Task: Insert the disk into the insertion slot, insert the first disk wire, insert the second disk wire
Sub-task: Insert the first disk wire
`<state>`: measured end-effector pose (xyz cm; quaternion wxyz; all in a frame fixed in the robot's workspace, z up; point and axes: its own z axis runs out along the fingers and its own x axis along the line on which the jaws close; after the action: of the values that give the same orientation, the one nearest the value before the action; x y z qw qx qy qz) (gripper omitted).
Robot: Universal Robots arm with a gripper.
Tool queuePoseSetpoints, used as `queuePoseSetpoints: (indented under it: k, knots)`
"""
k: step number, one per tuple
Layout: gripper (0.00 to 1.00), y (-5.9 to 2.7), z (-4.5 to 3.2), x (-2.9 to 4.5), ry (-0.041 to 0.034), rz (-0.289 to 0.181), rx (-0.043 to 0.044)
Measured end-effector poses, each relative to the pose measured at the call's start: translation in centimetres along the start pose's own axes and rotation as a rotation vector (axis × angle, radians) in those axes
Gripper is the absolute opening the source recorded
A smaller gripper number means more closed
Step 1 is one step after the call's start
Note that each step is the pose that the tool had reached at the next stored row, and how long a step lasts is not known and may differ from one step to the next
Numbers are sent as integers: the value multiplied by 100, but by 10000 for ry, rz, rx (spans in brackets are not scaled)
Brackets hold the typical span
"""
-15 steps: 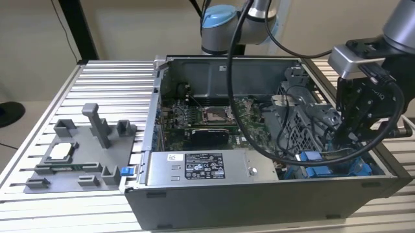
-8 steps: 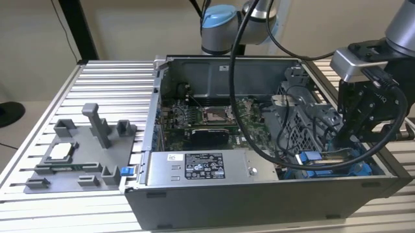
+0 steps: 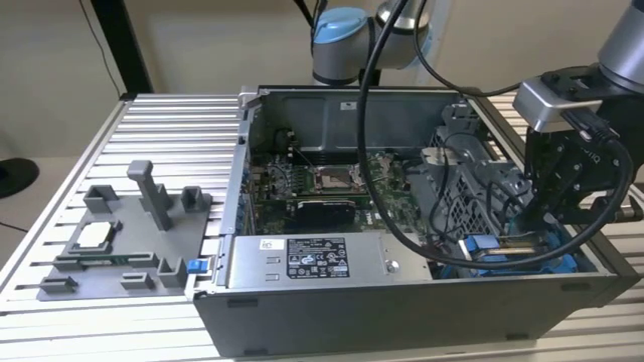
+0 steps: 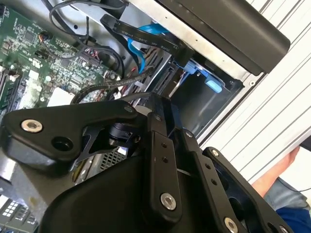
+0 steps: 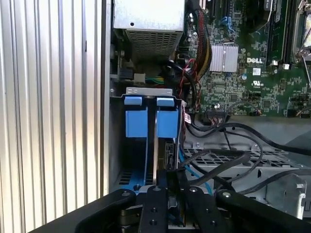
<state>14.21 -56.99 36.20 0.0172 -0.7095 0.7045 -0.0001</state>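
Blue plastic rails mark the insertion slot, which sits directly beyond the tip of the claw in a corner of the open grey computer case. In the exterior view we see the claw pointing down into that corner. In both wrist views its black fingers are drawn close together, clamped on a cable's plug at the near end of the disk. The disk stands edge-on between the blue rails, partly within the slot, its dark side running straight away from the claw. Just ahead of the claw a blue cable curves past the disk. Near it, several black cables lie loose across the perforated metal cage; we cannot tell where their ends lie. Farther from the claw, past the cage, we find the green motherboard, and beyond the far end of the slot the grey power-supply box. Outside the case wall, next to the claw, runs the ribbed aluminium table. Well apart from the claw, on the table at the opposite side of the case, rests a grey moulded fixture.
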Motion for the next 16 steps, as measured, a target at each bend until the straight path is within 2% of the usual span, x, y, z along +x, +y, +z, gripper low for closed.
queuePoseSetpoints:
  k: [12, 16]
  knots:
    - [0, -3, 18, 17, -1, 0, -3]
    - [0, -3, 27, 59, 2, 0, -34]
